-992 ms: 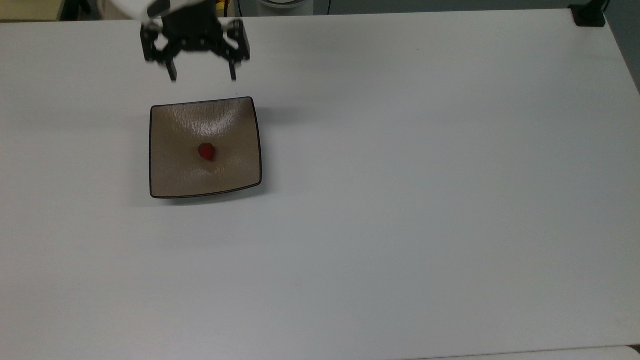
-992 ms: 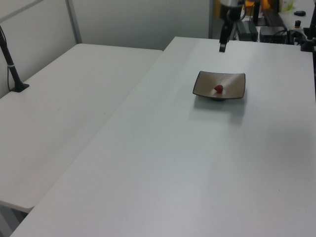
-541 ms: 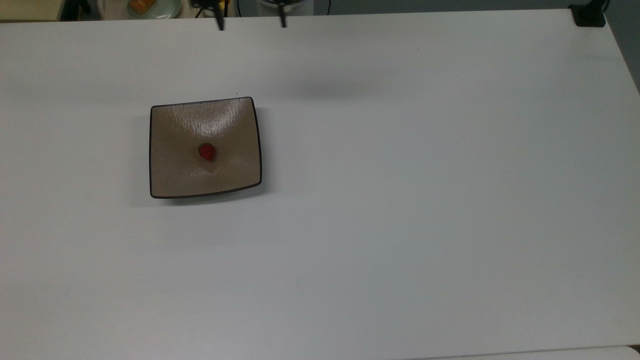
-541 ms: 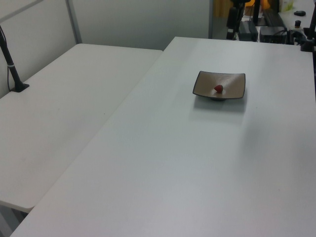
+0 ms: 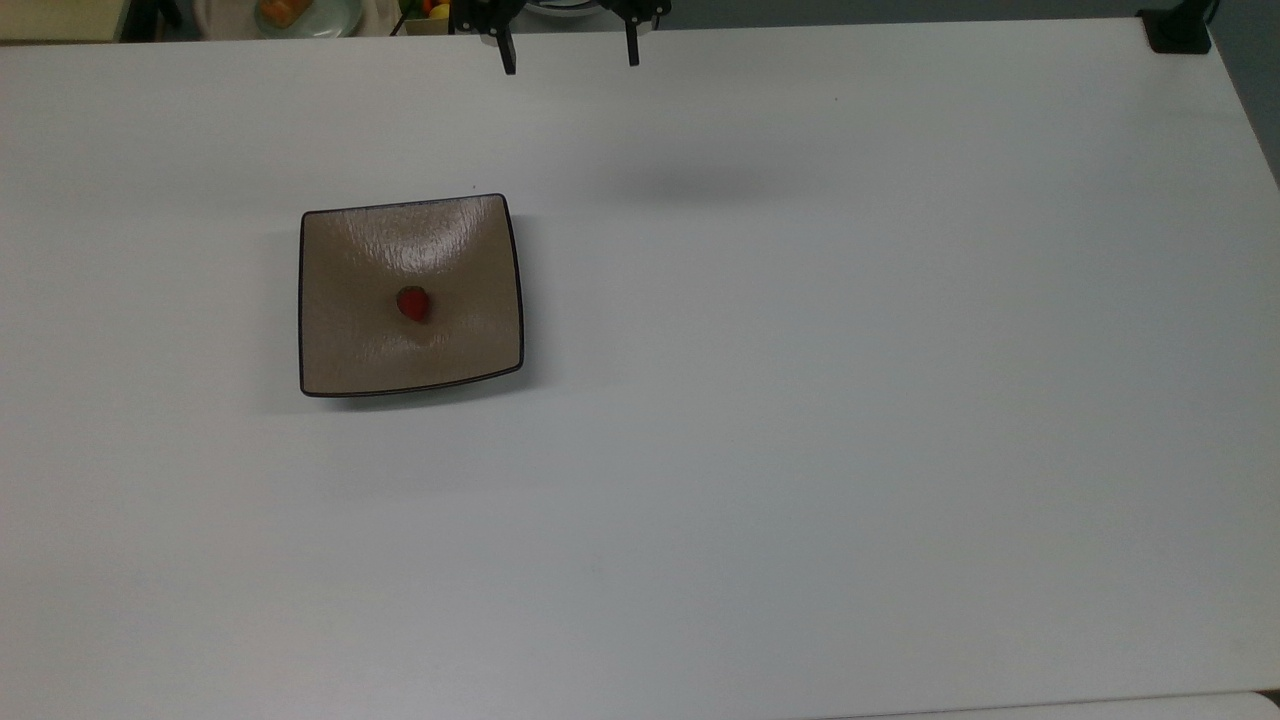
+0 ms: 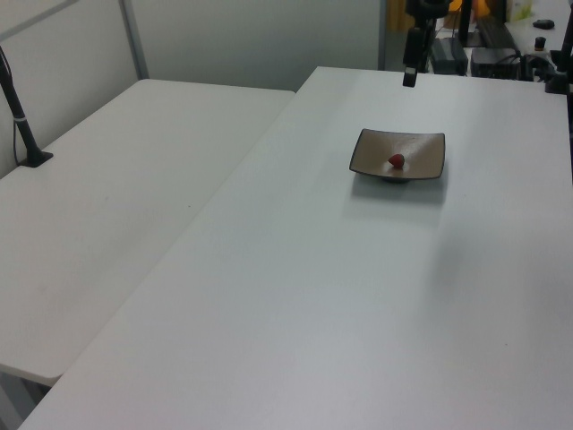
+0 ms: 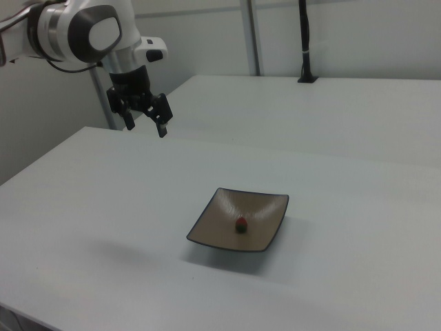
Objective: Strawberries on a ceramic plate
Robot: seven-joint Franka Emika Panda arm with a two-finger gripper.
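A small red strawberry (image 5: 413,303) (image 6: 396,160) (image 7: 241,223) lies near the middle of the square tan-brown ceramic plate (image 5: 340,340) (image 6: 424,154) (image 7: 210,231). The plate rests on the white table, in the top view's left half. My gripper (image 5: 569,58) (image 7: 145,127) hangs high above the table at the top view's upper edge, well away from the plate. It is open, its two black fingers spread wide with nothing between them. In the left view the gripper (image 6: 409,79) hangs beyond the plate's far side.
A pale round dish with orange food (image 5: 300,14) sits past the table's far edge in the top view. A black clamp (image 5: 1177,30) grips the top view's upper right corner. A second white table (image 6: 116,179) adjoins in the left view.
The gripper rose from just above the plate's far edge and moved toward the top view's right, staying open. Strawberry and plate have not moved.
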